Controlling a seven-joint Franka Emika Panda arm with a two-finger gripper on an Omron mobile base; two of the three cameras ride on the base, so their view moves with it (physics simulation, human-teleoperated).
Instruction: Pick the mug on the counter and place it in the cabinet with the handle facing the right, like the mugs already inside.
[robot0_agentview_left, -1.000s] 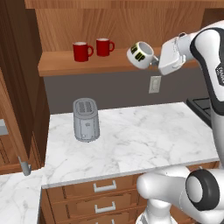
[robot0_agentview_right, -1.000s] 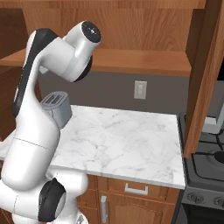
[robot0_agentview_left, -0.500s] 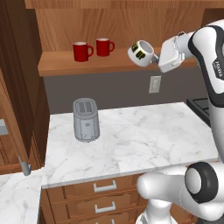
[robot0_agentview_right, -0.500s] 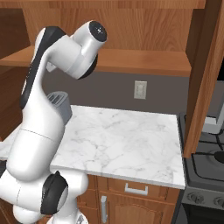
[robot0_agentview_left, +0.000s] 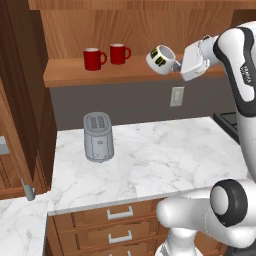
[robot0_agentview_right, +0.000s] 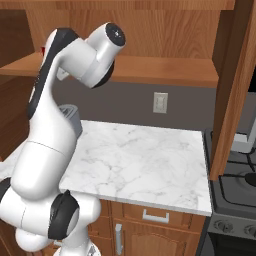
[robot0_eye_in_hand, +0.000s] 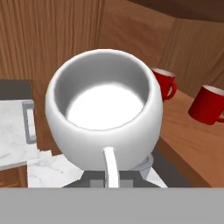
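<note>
Seen from the hand camera, the white mug (robot0_eye_in_hand: 104, 122) sits close against the lens with its open mouth facing the view and its thin white handle (robot0_eye_in_hand: 111, 168) running down toward the bottom edge; the fingertips themselves are hidden behind it, so how they close cannot be read directly there. From the left base camera, the gripper (robot0_agentview_left: 179, 64) holds the mug (robot0_agentview_left: 161, 59) aloft by its handle side, the cup tipped on its side with its black-and-yellow patch turned toward the camera, well above the counter (robot0_agentview_left: 165, 155) and level with the front edge of the cabinet (robot0_agentview_left: 75, 75) shelf board. The mug hangs clear of any surface, pinched at the end of the white arm. Below, on the marble, a grey toaster (robot0_agentview_left: 98, 136) stands upright near the left end of the slab, with drawer fronts (robot0_agentview_left: 120, 213) under the counter edge. Farther back, two red mugs (robot0_agentview_left: 105, 56) rest upright side by side on the shelf, to the left of the held mug, handles pointing right. On the grey wall beneath the shelf is a pale wall outlet (robot0_agentview_left: 176, 96); from the right base camera it appears above the counter (robot0_agentview_right: 150, 160).
</note>
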